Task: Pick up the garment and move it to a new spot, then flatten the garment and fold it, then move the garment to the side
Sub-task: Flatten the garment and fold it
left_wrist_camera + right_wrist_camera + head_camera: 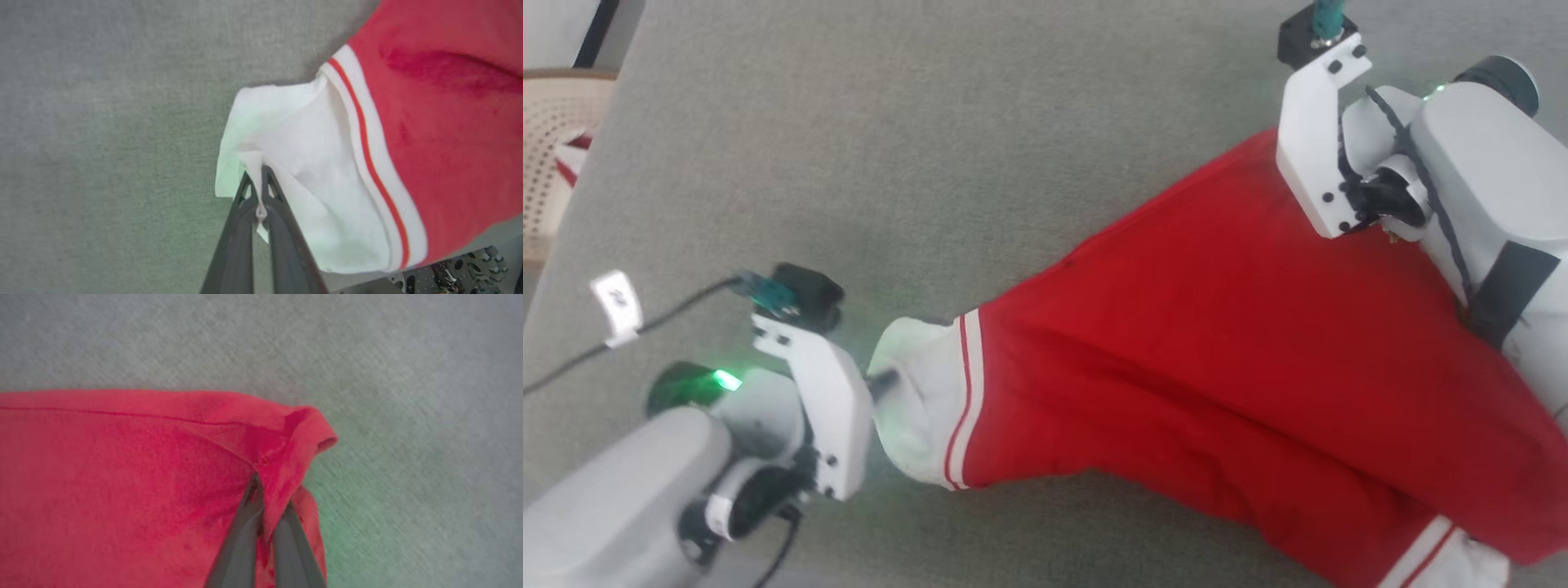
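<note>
The garment (1217, 351), bright red with white sleeves and red-and-white stripe trim, hangs stretched between my two arms over the grey-green surface (980, 147). My left gripper (255, 173) is shut on a pinch of the white sleeve (302, 163), and one dark finger (882, 380) shows against that sleeve in the head view. My right gripper (267, 490) is shut on a bunched red corner of the garment (122, 477) at the upper right. In the head view the right wrist bracket (1319, 139) hides its fingers. A second white sleeve (1454, 559) trails at the lower right.
A pale perforated basket (556, 155) stands beyond the surface's left edge. A dark cable with a white tag (617, 306) runs to my left wrist. Part of my perforated base (449, 279) shows under the sleeve. Open grey-green surface lies behind and left of the garment.
</note>
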Controlling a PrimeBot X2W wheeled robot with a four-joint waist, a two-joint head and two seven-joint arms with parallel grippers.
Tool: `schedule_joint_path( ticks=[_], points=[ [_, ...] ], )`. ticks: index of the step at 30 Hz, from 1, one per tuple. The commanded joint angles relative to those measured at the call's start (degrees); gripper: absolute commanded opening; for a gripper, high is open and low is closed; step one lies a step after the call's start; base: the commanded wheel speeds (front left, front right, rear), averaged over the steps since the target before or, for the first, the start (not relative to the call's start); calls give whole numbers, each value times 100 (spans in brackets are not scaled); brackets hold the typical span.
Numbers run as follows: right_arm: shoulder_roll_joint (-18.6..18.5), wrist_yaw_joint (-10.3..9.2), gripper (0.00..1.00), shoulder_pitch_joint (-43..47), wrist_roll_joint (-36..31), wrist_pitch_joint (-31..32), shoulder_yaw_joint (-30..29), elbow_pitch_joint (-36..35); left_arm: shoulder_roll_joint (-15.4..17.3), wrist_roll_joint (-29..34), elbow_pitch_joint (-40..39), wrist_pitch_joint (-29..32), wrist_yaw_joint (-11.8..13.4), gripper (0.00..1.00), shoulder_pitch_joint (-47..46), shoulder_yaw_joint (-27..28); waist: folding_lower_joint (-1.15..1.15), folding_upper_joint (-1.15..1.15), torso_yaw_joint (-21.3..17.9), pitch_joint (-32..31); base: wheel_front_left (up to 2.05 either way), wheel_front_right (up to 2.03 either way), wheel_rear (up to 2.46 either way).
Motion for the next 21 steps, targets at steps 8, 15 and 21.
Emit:
schedule_joint_path(
  ticks=[8, 15, 21],
  points=[
    [-339, -7, 0, -110, 451, -622, 211, -376, 548, 131, 115, 320, 90, 0, -727, 363, 0, 0, -631, -599, 0, 0, 0],
    [-612, -6, 0, -254, 609, -921, 380, -840, 945, 328, 383, 898, 36, 0, -1569, 536, 0, 0, -1179, -1128, 0, 0, 0],
    [-772, -6, 0, -398, 710, -1005, 408, -1191, 1059, 506, 728, 1236, -134, 0, -2287, 596, 0, 0, -1555, -1515, 0, 0, 0]
  ],
)
